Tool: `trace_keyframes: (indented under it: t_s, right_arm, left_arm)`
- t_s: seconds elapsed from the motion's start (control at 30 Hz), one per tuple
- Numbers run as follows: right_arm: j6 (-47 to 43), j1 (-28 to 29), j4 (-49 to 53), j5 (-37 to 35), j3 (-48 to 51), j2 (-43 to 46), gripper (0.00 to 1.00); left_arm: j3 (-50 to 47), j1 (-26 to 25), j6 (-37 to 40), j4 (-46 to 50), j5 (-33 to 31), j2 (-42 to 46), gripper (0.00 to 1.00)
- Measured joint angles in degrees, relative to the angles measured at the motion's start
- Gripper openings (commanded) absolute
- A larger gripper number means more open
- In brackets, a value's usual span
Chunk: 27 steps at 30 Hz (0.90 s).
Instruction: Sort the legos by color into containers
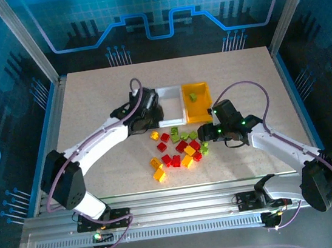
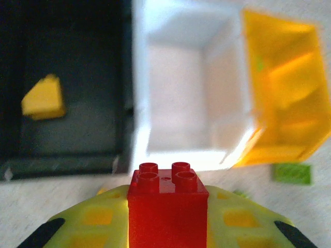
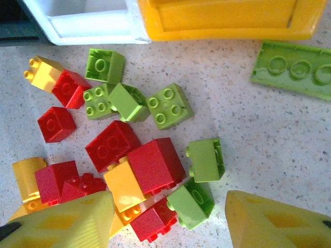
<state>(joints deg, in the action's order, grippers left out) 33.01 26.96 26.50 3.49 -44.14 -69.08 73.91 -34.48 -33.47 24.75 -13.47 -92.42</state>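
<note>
step: carry-and-drop of one red piece; left gripper (image 2: 168, 227) is clamped tight on a small red four-stud plastic brick (image 2: 166, 204), pinched between its yellow-green pads
bins: straight ahead of that hand is the white translucent open-top bin (image 2: 181, 155), which looks empty; ahead-left is the black plastic bin (image 2: 67, 163) with one yellow brick (image 2: 44, 98) inside; ahead-right is the yellow plastic bin (image 2: 274, 150)
judgement: yellow sits in black and a lime green brick (image 1: 193, 96) sits in the yellow bin, so red most likely goes in white
next move: push forward until the brick clears the white bin's near wall, then open; that wall is just beyond the brick, so little travel; watch for drift left over the black rim
right gripper (image 3: 168, 227): jaws about half open, gripping nothing, hovering over the loose pile of red, yellow-orange and lime green bricks (image 1: 178, 150) on the speckled table (image 1: 89, 97)
progress: early, most bricks are on the table
views: left wrist gives the grip and the black bin's contents; top view is too small to read the grip but places both arms against bins and pile; right wrist gives each brick's tilt, plus a flat green plate (image 3: 292, 70) ahead-right of its fingers, beside the yellow bin
</note>
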Motion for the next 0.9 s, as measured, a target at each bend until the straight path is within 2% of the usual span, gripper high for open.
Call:
trace_keyframes:
  t_s: [0.13, 0.27, 0.33, 0.4, 0.53, 0.73, 0.83, 0.9]
  right_arm:
    - [0.24, -0.72, 0.57, -0.02, 0.76, 0.9, 0.6]
    - [0.42, -1.29, 1.11, -0.07, 1.29, 2.62, 0.6]
    - [0.5, -1.55, 1.33, -0.09, 1.75, 3.87, 0.61]
    - [0.66, -1.86, 1.62, -0.07, 2.21, 4.94, 0.61]
    - [1.22, -2.47, 2.64, -0.5, 3.15, 6.8, 0.62]
    - [2.16, -4.79, 3.52, -1.79, 4.02, 7.98, 0.66]
    - [2.62, -6.05, 3.1, -1.95, 4.02, 6.8, 0.67]
    - [2.78, -6.64, 2.78, -1.97, 4.02, 4.7, 0.67]
  left_arm:
    - [11.34, -0.09, 0.87, -1.01, -0.2, -11.41, 0.23]
    - [18.12, -0.2, 1.62, 0.7, -0.81, -21.4, 0.24]
    - [21.07, -0.2, 2.1, 1.57, -0.94, -25.4, 0.28]
    - [22.86, -0.22, 2.16, 2.49, -1.22, -28.15, 0.35]
    - [25.35, -0.35, 2.16, 4.17, -1.27, -30.51, 0.58]
    - [28.37, -2.23, 2.19, 4.44, -0.96, -29.73, 0.81]
    - [26.36, -3.3, 1.97, 3.32, 0.72, -26.34, 0.99]
    - [23.43, -3.74, 1.25, 1.81, 1.99, -22.36, 0.99]
